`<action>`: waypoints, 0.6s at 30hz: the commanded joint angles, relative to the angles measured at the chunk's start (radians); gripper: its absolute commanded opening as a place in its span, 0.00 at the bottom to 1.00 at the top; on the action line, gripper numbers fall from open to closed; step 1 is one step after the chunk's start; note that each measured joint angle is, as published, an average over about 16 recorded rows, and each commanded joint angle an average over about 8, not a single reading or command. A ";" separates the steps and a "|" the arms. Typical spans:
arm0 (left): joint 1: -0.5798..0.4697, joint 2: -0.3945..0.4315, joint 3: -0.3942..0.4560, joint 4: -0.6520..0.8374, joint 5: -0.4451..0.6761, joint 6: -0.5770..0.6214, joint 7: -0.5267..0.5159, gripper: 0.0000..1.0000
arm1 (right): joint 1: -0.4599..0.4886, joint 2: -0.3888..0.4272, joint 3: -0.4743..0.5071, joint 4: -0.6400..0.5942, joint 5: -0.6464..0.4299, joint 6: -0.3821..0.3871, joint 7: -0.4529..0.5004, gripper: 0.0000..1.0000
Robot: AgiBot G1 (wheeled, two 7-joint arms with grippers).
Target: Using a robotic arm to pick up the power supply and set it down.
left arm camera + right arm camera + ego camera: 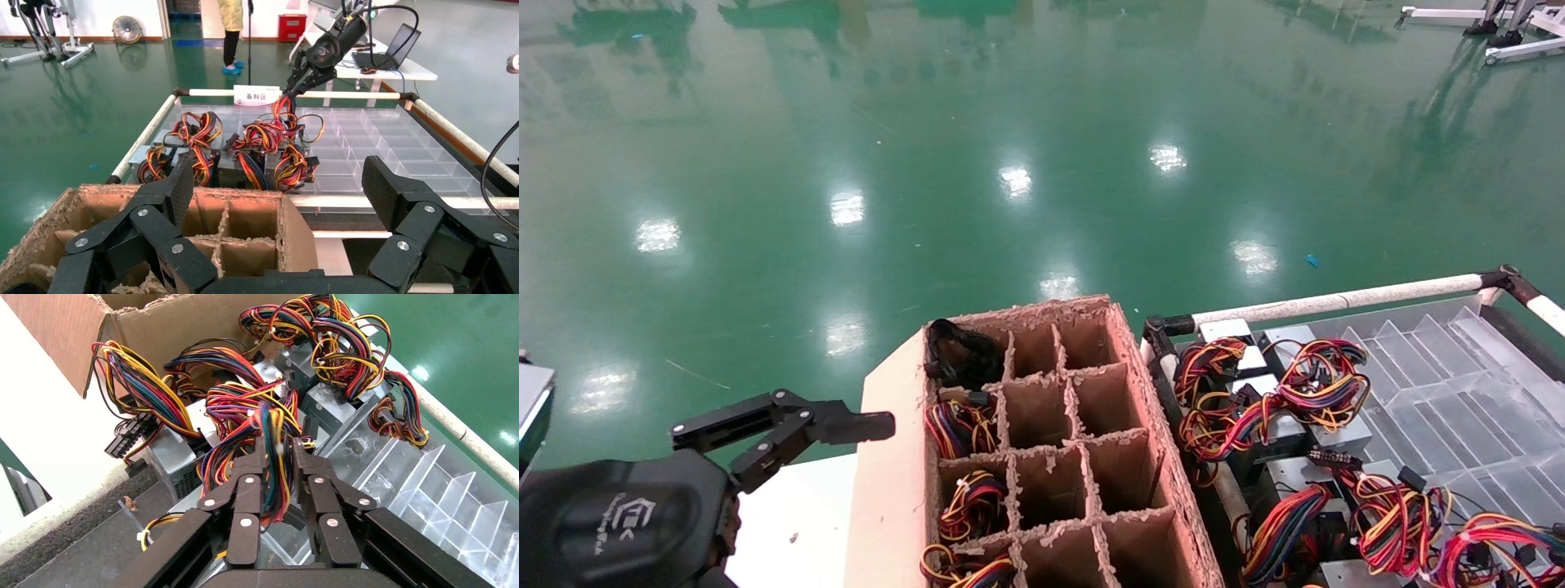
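Note:
Several silver-grey power supplies [1279, 425] with red, yellow and black wire bundles lie in a heap on the clear divided tray [1459, 384]. My right gripper [278, 447] is out of the head view. It is shut on the wire bundle [245, 410] of one power supply, with the strands running between its fingers. In the left wrist view the right gripper [294, 86] hangs over the heap with wires rising to it. My left gripper [278, 184] is open and holds nothing. It hovers beside the cardboard box at the lower left of the head view, left gripper [846, 425].
A worn cardboard box [1050, 441] with a grid of cells stands in the middle; cells along its left side hold power supplies with wires [960, 429]. White pipe rails [1336, 302] frame the tray. A person [231, 30] stands far off on the green floor.

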 commanded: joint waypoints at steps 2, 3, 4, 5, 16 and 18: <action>0.000 0.000 0.000 0.000 0.000 0.000 0.000 1.00 | 0.000 0.000 0.001 0.000 0.000 0.000 -0.002 1.00; 0.000 0.000 0.000 0.000 0.000 0.000 0.000 1.00 | 0.000 0.000 0.001 0.000 0.000 0.001 -0.002 1.00; 0.000 0.000 0.000 0.000 0.000 0.000 0.000 1.00 | -0.001 0.000 0.001 0.001 0.000 0.002 -0.002 1.00; 0.000 0.000 0.000 0.000 0.000 0.000 0.000 1.00 | -0.001 0.000 0.001 0.004 0.001 0.004 -0.001 1.00; 0.000 0.000 0.000 0.000 0.000 0.000 0.000 1.00 | 0.020 0.039 0.018 0.142 0.114 -0.004 0.119 1.00; 0.000 0.000 0.000 0.000 0.000 0.000 0.000 1.00 | 0.023 0.044 0.021 0.160 0.136 -0.005 0.136 1.00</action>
